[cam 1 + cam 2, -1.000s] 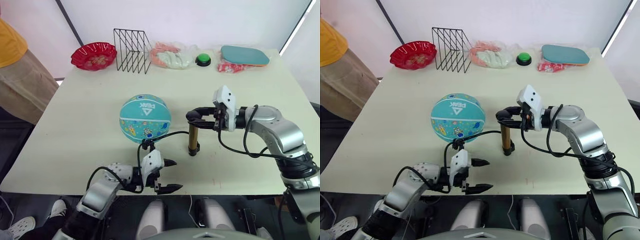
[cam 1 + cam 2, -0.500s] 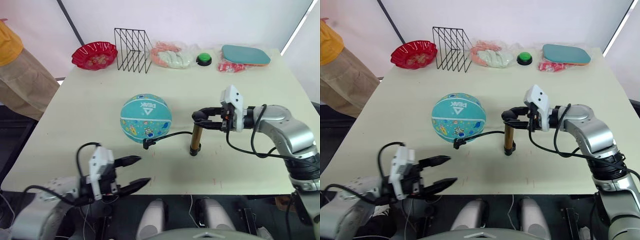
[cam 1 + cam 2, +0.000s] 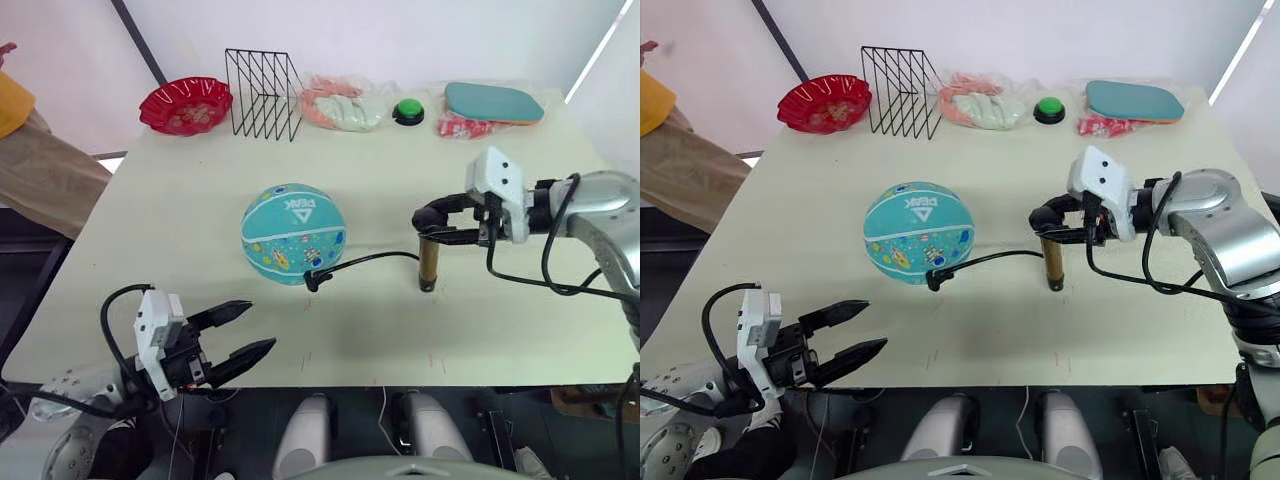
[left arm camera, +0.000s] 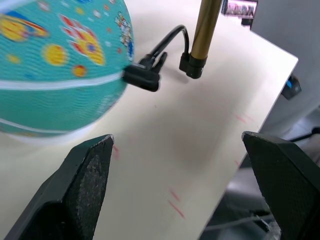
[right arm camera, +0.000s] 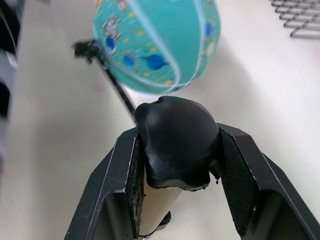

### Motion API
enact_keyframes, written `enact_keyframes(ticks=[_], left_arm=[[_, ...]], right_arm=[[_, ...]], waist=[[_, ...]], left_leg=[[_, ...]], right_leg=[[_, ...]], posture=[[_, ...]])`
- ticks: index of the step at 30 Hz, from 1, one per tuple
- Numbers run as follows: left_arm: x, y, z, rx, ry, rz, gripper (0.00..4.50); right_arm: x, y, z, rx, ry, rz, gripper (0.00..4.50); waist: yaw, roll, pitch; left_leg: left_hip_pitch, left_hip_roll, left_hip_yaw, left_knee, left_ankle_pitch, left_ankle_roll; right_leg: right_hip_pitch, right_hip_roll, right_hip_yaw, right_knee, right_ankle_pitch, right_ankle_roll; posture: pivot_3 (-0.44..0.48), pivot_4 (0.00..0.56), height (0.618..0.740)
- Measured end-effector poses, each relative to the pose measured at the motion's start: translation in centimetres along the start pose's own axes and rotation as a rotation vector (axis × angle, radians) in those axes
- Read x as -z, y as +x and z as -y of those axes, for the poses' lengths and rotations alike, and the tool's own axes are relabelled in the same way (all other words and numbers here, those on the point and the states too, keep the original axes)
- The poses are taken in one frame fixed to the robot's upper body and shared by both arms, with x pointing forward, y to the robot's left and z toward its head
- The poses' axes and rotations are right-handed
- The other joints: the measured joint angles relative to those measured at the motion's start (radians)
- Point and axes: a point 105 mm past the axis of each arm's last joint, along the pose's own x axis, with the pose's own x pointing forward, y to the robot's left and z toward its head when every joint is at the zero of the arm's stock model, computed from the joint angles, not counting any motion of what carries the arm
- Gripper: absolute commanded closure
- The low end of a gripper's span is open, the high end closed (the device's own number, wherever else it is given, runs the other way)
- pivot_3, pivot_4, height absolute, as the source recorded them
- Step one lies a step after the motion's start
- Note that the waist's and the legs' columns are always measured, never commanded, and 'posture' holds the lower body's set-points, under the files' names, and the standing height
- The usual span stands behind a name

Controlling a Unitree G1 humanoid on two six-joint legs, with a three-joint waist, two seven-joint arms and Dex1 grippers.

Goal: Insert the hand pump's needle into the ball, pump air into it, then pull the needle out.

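The teal ball rests on the table's middle. To its right the hand pump is held upright, gold barrel down, just off the table. My right gripper is shut on its black T-handle. The thin black hose curves from the pump to a black fitting that lies against the ball's lower near side; the needle itself is hidden. My left gripper hangs open and empty over the table's front left part, left of the ball and apart from it.
Along the table's far edge stand a red bowl, a black wire rack, a plastic bag, a green button and a teal paddle. A person stands at the far left. Bare table surrounds the ball.
My left gripper has drawn back from the hose fitting, left and up, still over the table. The right gripper has carried the pump to the right; the hose now stretches out.
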Motion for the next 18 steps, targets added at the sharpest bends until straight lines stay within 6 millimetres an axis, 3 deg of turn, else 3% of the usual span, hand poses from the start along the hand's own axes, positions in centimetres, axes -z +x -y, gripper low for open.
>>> enact_keyframes(ticks=[8,18], left_arm=[[0.4,-0.7,1.0,0.065,-0.006,0.046,0.12],[-0.7,-0.8,0.4,0.077,0.004,0.104,0.12]], right_arm=[[0.9,0.9,-0.4,-0.059,-0.36,-0.171,2.92],[2.4,6.7,-3.5,-0.23,-0.589,-0.198,2.92]], waist=[[0.0,-0.001,0.002],[-0.001,-0.003,0.001]], left_leg=[[-0.001,-0.001,0.006,0.001,0.0,0.0],[0.001,-0.001,0.009,0.004,0.002,-0.004]], right_leg=[[-0.002,0.0,0.003,0.0,0.001,0.002],[-0.002,0.0,0.007,0.004,0.004,0.005]], posture=[[0.0,0.15,0.74],[0.0,0.15,0.74]])
